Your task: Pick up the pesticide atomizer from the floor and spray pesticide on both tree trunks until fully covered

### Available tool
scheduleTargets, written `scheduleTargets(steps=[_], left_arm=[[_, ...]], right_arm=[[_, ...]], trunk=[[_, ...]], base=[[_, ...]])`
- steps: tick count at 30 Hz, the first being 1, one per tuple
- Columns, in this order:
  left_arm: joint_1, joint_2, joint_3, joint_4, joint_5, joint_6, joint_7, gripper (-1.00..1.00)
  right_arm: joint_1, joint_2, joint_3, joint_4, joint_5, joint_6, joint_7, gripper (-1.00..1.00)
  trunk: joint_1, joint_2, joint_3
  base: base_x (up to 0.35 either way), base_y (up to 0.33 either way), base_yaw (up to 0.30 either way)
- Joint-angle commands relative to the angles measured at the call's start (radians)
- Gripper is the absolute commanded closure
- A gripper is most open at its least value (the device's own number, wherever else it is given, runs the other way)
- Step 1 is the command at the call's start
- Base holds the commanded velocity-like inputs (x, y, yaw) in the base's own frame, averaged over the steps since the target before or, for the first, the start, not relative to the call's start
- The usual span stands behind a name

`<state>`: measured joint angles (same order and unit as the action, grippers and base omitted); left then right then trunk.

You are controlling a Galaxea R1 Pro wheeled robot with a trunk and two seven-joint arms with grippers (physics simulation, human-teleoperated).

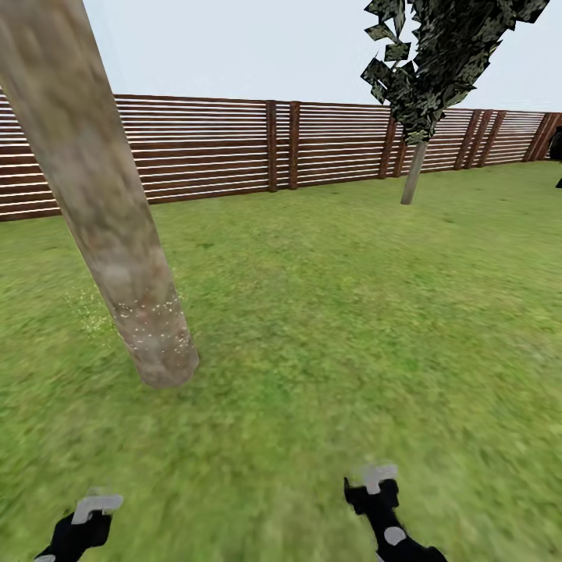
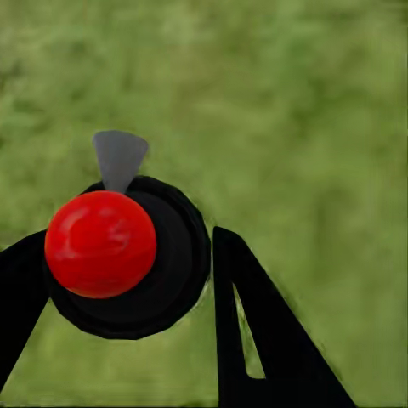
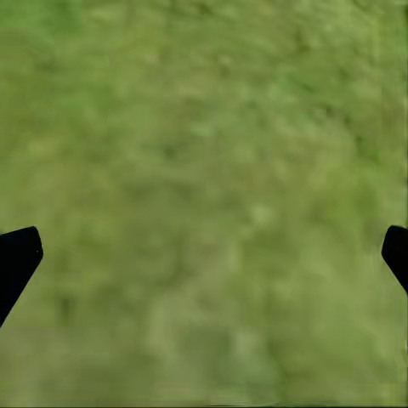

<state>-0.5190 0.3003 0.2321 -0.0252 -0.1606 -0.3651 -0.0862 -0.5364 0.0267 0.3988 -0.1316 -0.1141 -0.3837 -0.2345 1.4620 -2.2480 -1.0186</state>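
Note:
A thick, mottled grey-brown tree trunk [image 1: 101,211] leans across the left of the head view. Fine white specks of pesticide [image 1: 152,321] dot its lower part and the grass beside it. In the left wrist view the atomizer [image 2: 102,244], with a black body, red round cap and grey nozzle, sits between the black fingers of my left gripper [image 2: 127,240], which is shut on it. My left gripper [image 1: 84,521] is low at the bottom left, short of the trunk. My right gripper [image 3: 212,242] is open over bare grass, also low in the head view [image 1: 375,490]. A second tree [image 1: 414,168] stands far off by the fence.
Green grass floor [image 1: 336,312] stretches ahead and to the right. A brown horizontal-slat fence [image 1: 234,144] closes the back of the garden. A dark shape [image 1: 556,148] shows at the far right edge.

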Motion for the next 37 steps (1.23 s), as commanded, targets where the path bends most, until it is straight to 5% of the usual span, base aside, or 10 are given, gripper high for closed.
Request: scheduleTargets(steps=[1,3,6,9,15,22,37], left_arm=[[0.033,0.000,-0.002,0.000,0.070,-0.066,0.015,1.00],[0.058,0.003,-0.001,0.000,0.100,-0.094,0.021,1.00],[0.083,0.000,-0.003,0.003,0.118,-0.105,0.022,1.00],[0.095,-0.001,-0.003,0.010,0.127,-0.107,0.023,1.00],[0.117,-0.044,-0.004,0.011,0.130,-0.107,0.022,1.00],[0.117,-0.044,-0.004,0.011,0.131,-0.107,0.023,1.00],[0.119,-0.046,-0.002,0.010,0.131,-0.109,0.023,1.00]], right_arm=[[0.035,-0.002,0.002,0.001,-0.005,-0.089,-0.083,-1.00],[0.064,-0.003,0.002,0.001,-0.007,-0.147,-0.174,-1.00],[0.086,-0.004,0.003,0.002,-0.008,-0.177,-0.211,-1.00],[0.093,-0.005,0.003,0.010,-0.007,-0.181,-0.215,-1.00],[0.098,0.002,0.008,0.039,-0.001,-0.178,-0.215,-1.00],[0.166,0.002,0.006,0.105,-0.004,-0.178,-0.215,-1.00],[0.170,0.000,0.005,0.105,-0.006,-0.178,-0.215,-1.00]], trunk=[[0.000,0.000,0.000],[0.000,0.000,0.000],[0.000,0.000,0.000],[0.000,0.000,0.000],[0.000,0.000,0.000],[0.000,0.000,0.000],[0.000,0.000,0.000]], base=[[0.000,0.000,0.000],[0.000,0.000,0.000],[0.000,0.000,0.000],[0.000,0.000,0.000],[0.000,0.000,0.000],[0.000,0.000,0.000],[0.000,0.000,0.000]])
